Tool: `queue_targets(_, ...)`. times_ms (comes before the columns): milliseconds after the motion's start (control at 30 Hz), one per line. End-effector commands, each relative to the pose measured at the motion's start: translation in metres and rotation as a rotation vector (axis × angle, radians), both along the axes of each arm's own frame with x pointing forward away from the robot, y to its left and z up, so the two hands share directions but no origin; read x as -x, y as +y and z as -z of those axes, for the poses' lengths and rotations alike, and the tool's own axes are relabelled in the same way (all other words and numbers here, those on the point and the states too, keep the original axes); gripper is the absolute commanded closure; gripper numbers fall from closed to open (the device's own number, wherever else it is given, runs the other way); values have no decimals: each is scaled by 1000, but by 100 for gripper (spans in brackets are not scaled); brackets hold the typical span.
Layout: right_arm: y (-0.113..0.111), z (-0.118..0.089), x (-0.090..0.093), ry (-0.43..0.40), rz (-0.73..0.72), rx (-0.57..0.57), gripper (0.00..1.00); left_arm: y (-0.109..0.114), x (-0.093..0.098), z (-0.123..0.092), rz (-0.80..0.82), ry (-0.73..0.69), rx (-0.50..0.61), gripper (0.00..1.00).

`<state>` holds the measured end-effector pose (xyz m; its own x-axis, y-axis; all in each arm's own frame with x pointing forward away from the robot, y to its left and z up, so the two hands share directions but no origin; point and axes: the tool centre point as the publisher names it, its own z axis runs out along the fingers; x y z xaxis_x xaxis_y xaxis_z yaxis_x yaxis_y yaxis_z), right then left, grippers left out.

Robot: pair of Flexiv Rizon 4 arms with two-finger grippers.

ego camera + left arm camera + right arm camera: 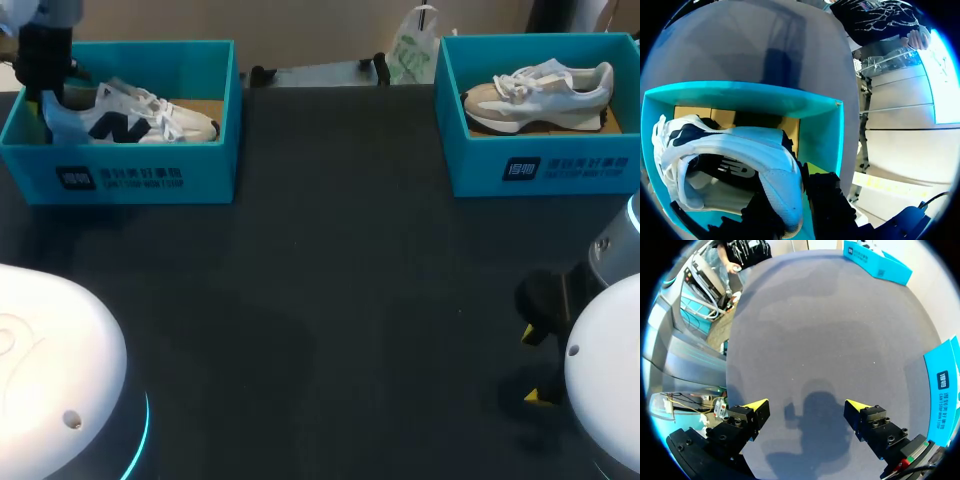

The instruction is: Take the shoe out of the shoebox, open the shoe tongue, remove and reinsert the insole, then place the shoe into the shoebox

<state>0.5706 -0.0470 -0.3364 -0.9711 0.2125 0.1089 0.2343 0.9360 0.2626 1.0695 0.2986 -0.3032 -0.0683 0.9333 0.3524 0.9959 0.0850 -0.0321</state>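
A white shoe with navy marks (130, 118) lies in the teal shoebox (120, 178) at the table's far left. My left gripper (45, 95) reaches down into that box at the shoe's heel. In the left wrist view its black fingers (826, 200) are shut on the heel's rim (782, 195), and a yellow tip shows beside the shoe (730, 155). My right gripper (535, 365) hangs low over the table's near right. Its fingers stand open (807, 405) with nothing between them.
A second teal shoebox (545, 165) at the far right holds a beige and white shoe (540, 92); its wall (941, 390) shows beside my right gripper. A crumpled plastic bag (412, 48) lies at the far edge between the boxes. Dark tabletop (340, 300) spreads across the middle.
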Motion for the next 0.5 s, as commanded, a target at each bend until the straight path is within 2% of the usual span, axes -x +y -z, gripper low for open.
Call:
queue_targets(33, -1, -1, 2, -3, 0, -1, 0, 4, 0, 7, -3, 2, 9, 100)
queue_targets(100, -1, -1, 2, -3, 0, -1, 0, 5, 1, 9, -3, 9, 41, 100)
queue_targets(500, -1, -1, 2, -3, 0, -1, 0, -1, 6, 37, 7, 14, 48, 100)
